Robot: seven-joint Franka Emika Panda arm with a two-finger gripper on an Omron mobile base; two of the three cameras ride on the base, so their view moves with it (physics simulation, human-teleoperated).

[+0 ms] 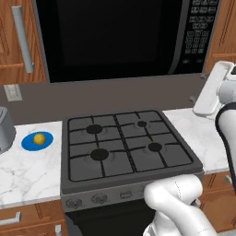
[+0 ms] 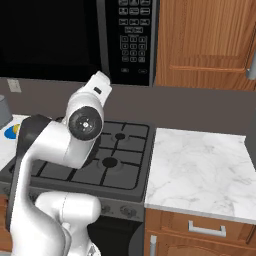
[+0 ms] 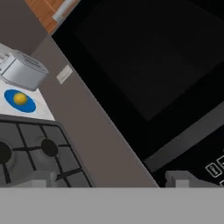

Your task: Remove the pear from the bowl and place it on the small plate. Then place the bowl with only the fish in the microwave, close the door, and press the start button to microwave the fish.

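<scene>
With the pear (image 1: 39, 138) sitting on the small plate (image 1: 28, 143) at left centre, the door (image 1: 106, 37) is standing shut, so the empty, wide-open tool (image 3: 109, 179) is facing the microwave (image 3: 166, 87) keypad.

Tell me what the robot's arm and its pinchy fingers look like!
The arm is made of fat, smooth white tubes with rounded ends, joined by dark bands. One joint has a round dark cap with a small pale middle. The gripper has two small finger tips that look like little greyish blocks. No loose cables or writing show on it.
</scene>
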